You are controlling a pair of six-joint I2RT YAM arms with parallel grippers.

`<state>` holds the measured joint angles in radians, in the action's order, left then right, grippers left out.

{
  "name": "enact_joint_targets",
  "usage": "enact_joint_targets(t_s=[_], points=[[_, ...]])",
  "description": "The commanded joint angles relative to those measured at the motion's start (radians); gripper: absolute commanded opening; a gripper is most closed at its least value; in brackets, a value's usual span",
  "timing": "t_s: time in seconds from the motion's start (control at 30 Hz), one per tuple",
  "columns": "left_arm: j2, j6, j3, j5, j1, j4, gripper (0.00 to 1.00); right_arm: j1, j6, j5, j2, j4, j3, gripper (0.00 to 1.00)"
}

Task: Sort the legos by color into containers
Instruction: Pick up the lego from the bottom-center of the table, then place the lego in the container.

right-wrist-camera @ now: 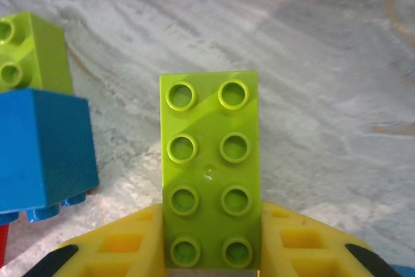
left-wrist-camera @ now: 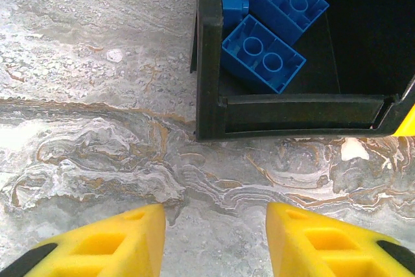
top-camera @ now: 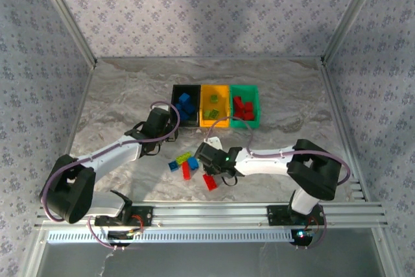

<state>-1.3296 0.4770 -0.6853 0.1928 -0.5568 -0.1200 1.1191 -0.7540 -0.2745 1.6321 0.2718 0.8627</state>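
Note:
My right gripper (right-wrist-camera: 211, 254) is shut on a long lime green lego (right-wrist-camera: 211, 167), one yellow finger (right-wrist-camera: 126, 244) on each long side, just above the table. Beside it lie a blue lego (right-wrist-camera: 42, 150) and another lime lego (right-wrist-camera: 29, 53). In the top view the right gripper (top-camera: 207, 158) sits at a small loose pile with blue (top-camera: 174, 165), red (top-camera: 186, 171) and red (top-camera: 211, 181) legos. My left gripper (left-wrist-camera: 216, 238) is open and empty over bare table, just short of the black container (left-wrist-camera: 207, 63), which holds blue legos (left-wrist-camera: 262, 53).
The three containers stand in a row at mid-table: black (top-camera: 187, 122), orange-yellow (top-camera: 214, 123) with lime legos, green (top-camera: 245, 123) with red legos. Patterned walls enclose the table on three sides. A metal rail (top-camera: 214, 212) runs along the near edge.

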Motion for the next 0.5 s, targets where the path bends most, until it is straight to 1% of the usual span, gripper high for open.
enact_joint_targets(t_s=[0.0,0.17,0.27,0.37,0.43,0.47], points=[[0.000,0.015,-0.014,0.012,-0.004,0.014,0.45,-0.026,0.035,-0.034,-0.039,0.030,-0.009,0.27],[0.020,0.018,0.002,0.012,-0.003,0.000,0.45,-0.080,0.103,-0.068,-0.123,0.046,-0.008,0.27],[0.036,0.023,0.017,0.014,-0.003,-0.008,0.45,-0.158,0.161,-0.061,-0.185,0.045,-0.006,0.27],[0.051,0.032,0.029,0.006,-0.004,-0.011,0.45,-0.264,0.218,0.025,-0.219,0.001,0.002,0.28],[0.058,0.037,0.040,-0.009,-0.004,-0.007,0.45,-0.335,0.265,0.118,-0.192,-0.010,0.051,0.28],[0.061,0.039,0.044,-0.019,-0.004,-0.007,0.45,-0.360,0.278,0.141,-0.168,0.002,0.083,0.28]])
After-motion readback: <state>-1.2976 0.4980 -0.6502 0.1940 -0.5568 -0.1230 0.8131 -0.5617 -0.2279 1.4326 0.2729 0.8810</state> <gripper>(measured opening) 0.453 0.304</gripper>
